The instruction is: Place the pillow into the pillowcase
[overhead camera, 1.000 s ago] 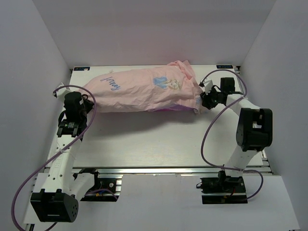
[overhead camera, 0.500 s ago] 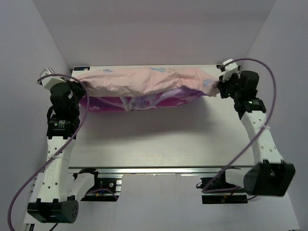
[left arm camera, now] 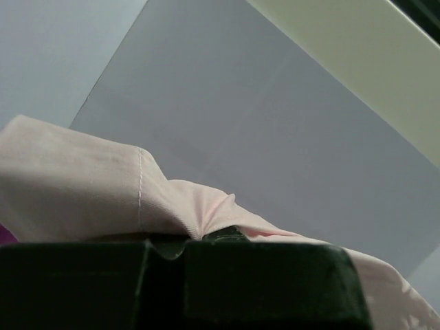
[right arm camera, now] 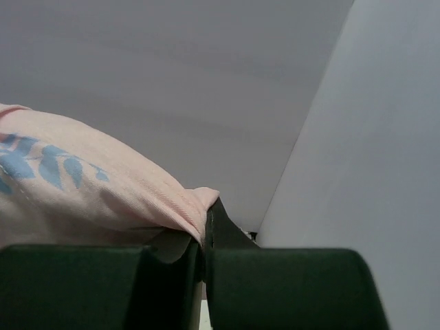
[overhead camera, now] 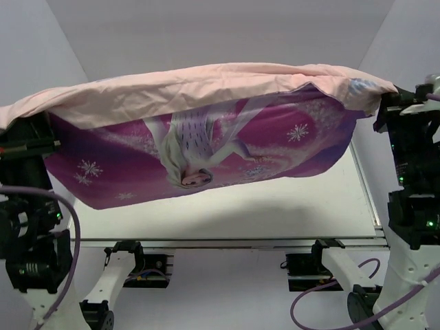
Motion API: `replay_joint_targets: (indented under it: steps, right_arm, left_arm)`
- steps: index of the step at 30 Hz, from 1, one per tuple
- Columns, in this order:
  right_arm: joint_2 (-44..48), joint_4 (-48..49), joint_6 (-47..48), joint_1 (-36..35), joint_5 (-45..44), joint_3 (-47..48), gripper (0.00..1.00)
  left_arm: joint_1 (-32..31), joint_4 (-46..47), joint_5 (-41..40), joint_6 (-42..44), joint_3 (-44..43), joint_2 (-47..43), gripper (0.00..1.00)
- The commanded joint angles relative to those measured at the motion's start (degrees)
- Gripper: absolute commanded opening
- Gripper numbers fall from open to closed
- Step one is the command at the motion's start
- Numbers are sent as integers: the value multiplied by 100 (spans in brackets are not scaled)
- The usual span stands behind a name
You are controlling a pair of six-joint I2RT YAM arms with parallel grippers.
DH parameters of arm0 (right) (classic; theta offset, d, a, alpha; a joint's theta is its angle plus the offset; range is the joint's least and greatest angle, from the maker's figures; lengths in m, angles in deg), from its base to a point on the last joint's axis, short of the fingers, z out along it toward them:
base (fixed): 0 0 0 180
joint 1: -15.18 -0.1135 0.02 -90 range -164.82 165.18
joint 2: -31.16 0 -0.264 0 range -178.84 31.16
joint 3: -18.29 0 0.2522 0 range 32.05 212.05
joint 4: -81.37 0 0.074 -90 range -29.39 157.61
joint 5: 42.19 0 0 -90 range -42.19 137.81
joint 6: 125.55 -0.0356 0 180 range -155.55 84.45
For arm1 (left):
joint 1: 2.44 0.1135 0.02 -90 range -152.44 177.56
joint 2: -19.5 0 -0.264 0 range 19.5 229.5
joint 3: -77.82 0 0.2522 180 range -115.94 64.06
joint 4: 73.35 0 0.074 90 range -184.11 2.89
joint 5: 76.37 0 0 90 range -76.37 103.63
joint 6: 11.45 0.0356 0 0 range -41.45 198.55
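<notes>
step: settling lift, by my judgement | left claw (left arm camera: 184, 242) pinches pillowcase (overhead camera: 206, 130) pink corner | right claw (right arm camera: 205, 227) pinches opposite corner | pillowcase hangs stretched between them, high above bench (overhead camera: 275, 206) | pillow unseen, probably inside | tip: grip firm, corners level, shake gently

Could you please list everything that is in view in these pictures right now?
pillowcase: one, purple princess print on one face, pale pink on the other, in the air above the table, stretched between both grippers, looking filled.
pillow: none visible; possibly inside the pillowcase.
table: one, white, beneath the pillowcase.
walls: pale grey, around the table.
cables: two, purple, one by each arm.
left gripper: one, black, shut on the pillowcase's left end.
right gripper: one, black, shut on its right end.
</notes>
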Motion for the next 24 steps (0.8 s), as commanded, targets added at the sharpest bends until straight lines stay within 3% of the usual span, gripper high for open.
replay_joint_targets:
  steps: [1,6,9,12,13,14,15,16,17,18,20,23,24]
  right_arm:
    - [-186,-738,-106,115,-1396,88,0]
    - [-572,-907,-388,115,-977,-368,0]
    - [-1248,-898,-458,115,-144,-738,0]
    - [-2424,-907,-388,141,700,-713,0]
    - [-3176,-889,-388,185,834,-616,7]
    - [-3584,-950,-371,220,1018,-450,47]
    - [-4484,-1107,-449,255,1099,213,63]
    - [-4971,-1405,-476,351,1178,733,66]
    - [-5377,-1747,-502,422,1266,1295,87]
    - [-6051,-2403,-624,536,1353,2371,89]
    - [-6364,-2891,-608,589,1381,3065,89]
    - [-5831,-2298,-537,598,1381,2315,89]
    - [-5324,-1808,-529,598,1389,1572,89]
  left_arm:
    - [93,-216,-1051,98,-72,28,0]
    - [93,-752,-1069,-412,472,369,0]
    - [93,-981,-1060,-702,1017,835,0]
    - [93,-1035,-955,-818,1510,1853,0]
    - [93,-1148,-798,-826,1528,2552,28]
    - [93,-1175,-796,-791,1372,2933,57]
    - [93,-1184,-753,-686,1248,3311,97]
    - [214,-1549,-656,-677,986,4116,98]
    - [364,-1805,-334,-633,131,4524,98]
    - [383,-2469,-304,-598,-383,5259,98]
    - [383,-2958,-234,-537,-1785,5762,98]
    - [383,-3144,-6,-308,-2400,6013,98]
    - [383,-2918,91,-194,-2305,5918,98]
